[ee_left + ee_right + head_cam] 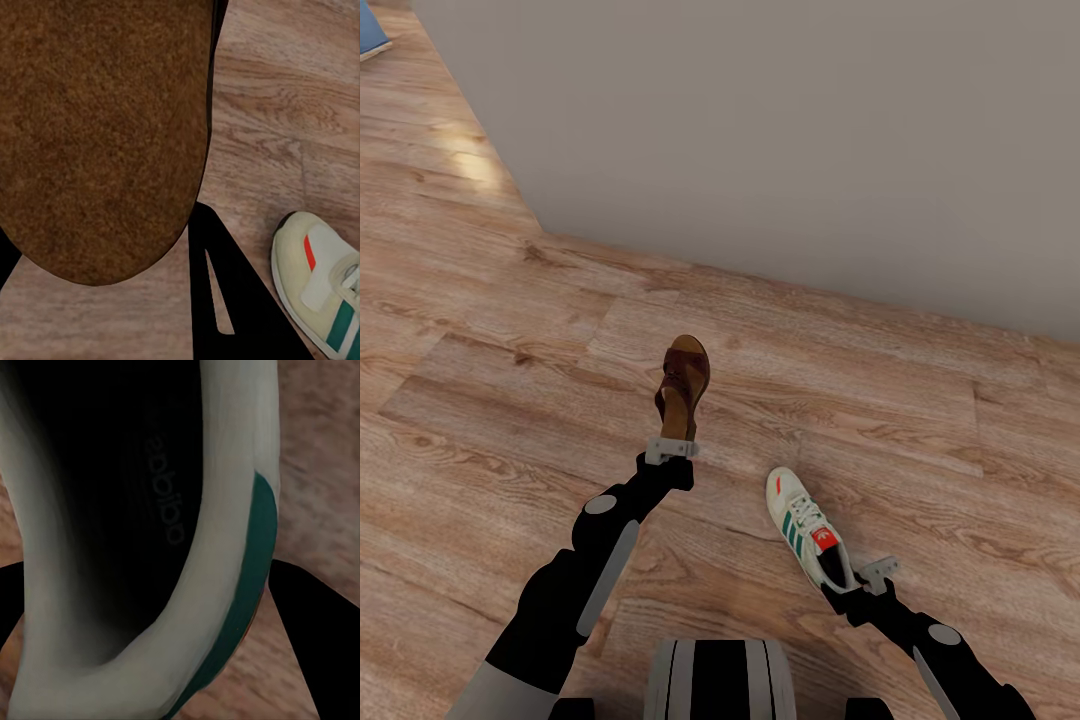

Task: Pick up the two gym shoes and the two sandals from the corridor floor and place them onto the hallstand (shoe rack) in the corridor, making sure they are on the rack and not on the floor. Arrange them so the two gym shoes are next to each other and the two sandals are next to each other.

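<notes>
Above the wood-plank corridor floor (500,330), the left gripper (671,447) holds a brown sandal (683,385) by its heel end, jaws closed on it, toe pointing toward the pale wall (810,130). Beside it to the right, the right gripper (865,580) has its jaws clamped on the heel of a cream gym shoe (807,527) with green stripes, toe aimed forward-left.

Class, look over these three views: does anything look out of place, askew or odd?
Nothing looks damaged or spilled. The left gripper is at the heel of a brown sandal and the right gripper at the heel of a gym shoe. They make a mismatched pair, with no rack in view.
</notes>
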You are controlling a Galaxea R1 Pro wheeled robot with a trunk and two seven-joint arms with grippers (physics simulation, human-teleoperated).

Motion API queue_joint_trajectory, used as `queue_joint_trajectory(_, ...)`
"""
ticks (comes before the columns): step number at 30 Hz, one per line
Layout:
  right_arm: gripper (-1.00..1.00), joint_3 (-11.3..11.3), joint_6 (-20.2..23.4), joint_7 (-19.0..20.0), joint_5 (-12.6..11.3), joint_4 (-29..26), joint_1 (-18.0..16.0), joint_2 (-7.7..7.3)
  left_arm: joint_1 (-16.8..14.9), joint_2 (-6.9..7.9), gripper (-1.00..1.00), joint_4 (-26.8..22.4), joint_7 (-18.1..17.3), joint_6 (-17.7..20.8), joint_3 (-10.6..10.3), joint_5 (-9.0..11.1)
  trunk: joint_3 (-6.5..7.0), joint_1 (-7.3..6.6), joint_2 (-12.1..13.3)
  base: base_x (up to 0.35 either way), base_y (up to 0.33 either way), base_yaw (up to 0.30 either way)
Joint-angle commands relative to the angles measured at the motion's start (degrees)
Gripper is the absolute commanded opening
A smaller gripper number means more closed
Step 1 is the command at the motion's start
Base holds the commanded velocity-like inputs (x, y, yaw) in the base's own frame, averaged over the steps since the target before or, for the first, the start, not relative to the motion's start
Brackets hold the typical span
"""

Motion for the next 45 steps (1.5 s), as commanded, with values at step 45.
queue_joint_trajectory(45, -1.0, -0.58, 30.09, 0.11, -0.1, -41.64, -0.02, 0.3, -0.02, -0.01, -1.0, -2.14, -0.1, 6.38, 0.94, 0.35, 7.06, -0.83, 0.42, 0.0, 0.0, 0.0)
